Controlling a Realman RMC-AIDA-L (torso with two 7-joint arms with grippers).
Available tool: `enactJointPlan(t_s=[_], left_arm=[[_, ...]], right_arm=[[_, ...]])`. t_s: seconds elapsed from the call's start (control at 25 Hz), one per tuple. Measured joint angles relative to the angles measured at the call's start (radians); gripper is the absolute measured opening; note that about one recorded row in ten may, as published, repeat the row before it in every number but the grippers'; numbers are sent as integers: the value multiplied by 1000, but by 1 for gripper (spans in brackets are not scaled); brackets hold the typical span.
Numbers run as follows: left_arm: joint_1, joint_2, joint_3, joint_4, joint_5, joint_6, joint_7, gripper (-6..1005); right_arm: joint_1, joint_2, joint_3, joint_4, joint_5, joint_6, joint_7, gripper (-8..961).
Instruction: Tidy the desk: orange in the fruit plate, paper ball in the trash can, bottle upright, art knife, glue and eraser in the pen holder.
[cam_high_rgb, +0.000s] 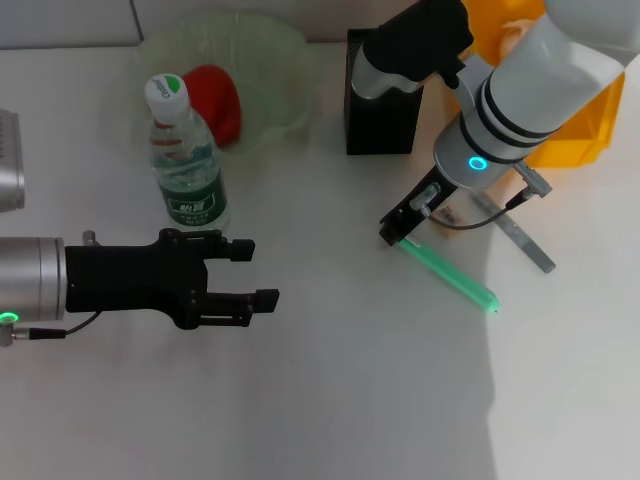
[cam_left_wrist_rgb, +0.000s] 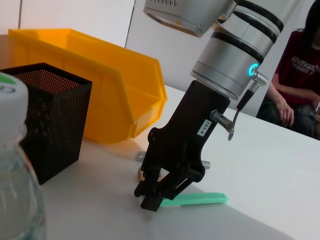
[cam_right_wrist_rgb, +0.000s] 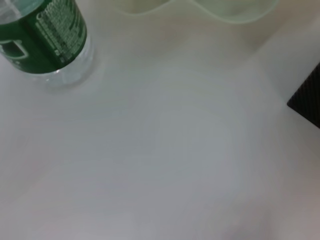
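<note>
The bottle (cam_high_rgb: 185, 160) stands upright on the desk (cam_high_rgb: 330, 390); it also shows in the left wrist view (cam_left_wrist_rgb: 15, 180) and the right wrist view (cam_right_wrist_rgb: 45, 40). The orange (cam_high_rgb: 215, 100) lies in the fruit plate (cam_high_rgb: 270, 50). My left gripper (cam_high_rgb: 245, 275) is open and empty, just in front of the bottle. My right gripper (cam_high_rgb: 400, 232) is down on the desk, shut on the far end of a green stick-shaped item (cam_high_rgb: 455, 280), which lies flat (cam_left_wrist_rgb: 200, 200). A beige eraser (cam_high_rgb: 450, 213) lies under the right wrist. The pen holder (cam_high_rgb: 380, 110) stands behind it. The paper ball shows partly in the trash can.
The trash can (cam_high_rgb: 565, 130) stands at the back right, beside the pen holder (cam_left_wrist_rgb: 47, 120); it also shows in the left wrist view (cam_left_wrist_rgb: 110, 85). A grey flat bar (cam_high_rgb: 528, 242) lies right of the green stick. A person (cam_left_wrist_rgb: 300, 95) sits beyond the desk.
</note>
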Motion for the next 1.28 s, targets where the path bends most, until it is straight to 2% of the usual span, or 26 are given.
enactJointPlan(t_s=[0.12, 0.24, 0.28, 0.32, 0.36, 0.48, 0.52, 0.56, 0.6, 0.64, 0.68, 0.72, 0.76, 0.8, 0.84, 0.88, 0.92, 0.96, 1.0, 1.04, 1.08, 1.12, 1.16, 1.2, 1.24, 1.28], left_arm=[[0, 0, -1, 0, 0, 0, 0, 776], [-1, 0, -2, 0, 0, 0, 0, 776], [-1, 0, -2, 0, 1, 0, 0, 776], [-1, 0, -3, 0, 1, 0, -1, 776], [-1, 0, -3, 0, 1, 0, -1, 775], [0, 1, -4, 0, 1, 4, -5, 775], [0, 2, -5, 1, 0, 9, -6, 775], [0, 2, -5, 1, 0, 9, -6, 775], [3, 2, -5, 3, 0, 11, -6, 775], [3, 2, -5, 3, 0, 11, -6, 775], [4, 2, -5, 3, 0, 11, -6, 775], [5, 1, -5, 3, 0, 11, -7, 775], [5, 1, -5, 3, 0, 11, -7, 775], [3, 0, -3, 2, 0, 12, -8, 775], [3, 0, -3, 2, 0, 12, -8, 775], [3, 0, -3, 1, 0, 12, -8, 775], [0, 0, -1, 1, 0, 11, -8, 775], [0, 0, -1, 1, 0, 11, -8, 775], [-3, 0, 0, 1, 0, 10, -8, 775], [-4, 0, -1, 0, 0, 10, -8, 775], [-4, 0, -1, 0, 0, 10, -8, 775], [-5, 0, 0, 0, -1, 10, -8, 775], [-5, 0, 0, 0, -1, 10, -8, 775], [-5, -2, 0, 0, -2, 11, -8, 775], [-5, -2, 0, 0, -2, 11, -8, 775], [-5, -2, 0, 0, -4, 11, -8, 775]], right_arm=[[-6, 0, 0, -18, 1, -2, -1, 168], [-24, 0, 4, -56, 2, -11, -2, 168], [-41, 0, 7, -88, 2, -19, -1, 168], [-87, -4, 17, -176, 2, -43, -1, 168], [-87, -4, 17, -176, 2, -43, -1, 168], [-189, -8, 94, -393, 9, -90, -4, 168], [-278, -8, 159, -537, 57, -95, -26, 169], [-278, -8, 159, -537, 57, -95, -26, 169], [-383, -8, 224, -672, 177, -59, -89, 169], [-383, -8, 224, -672, 177, -59, -89, 169], [-434, -9, 256, -717, 256, -33, -134, 169], [-515, -9, 331, -753, 449, 29, -244, 169], [-515, -9, 331, -753, 449, 29, -244, 169], [-567, -10, 393, -715, 688, 86, -405, 169], [-567, -10, 393, -715, 688, 86, -405, 169], [-583, -10, 418, -669, 820, 108, -507, 169], [-592, -10, 443, -528, 1089, 125, -740, 169], [-592, -10, 443, -528, 1089, 125, -740, 169], [-589, -9, 449, -440, 1223, 124, -859, 169], [-560, -10, 452, -253, 1472, 109, -1086, 168], [-560, -10, 452, -253, 1472, 109, -1086, 168], [-512, -10, 452, -83, 1645, 75, -1253, 168], [-512, -10, 452, -83, 1645, 75, -1253, 172], [-459, -11, 456, 85, 1772, 39, -1396, 175], [-459, -11, 456, 85, 1772, 39, -1396, 179], [-434, -11, 459, 150, 1812, 31, -1451, 183]])
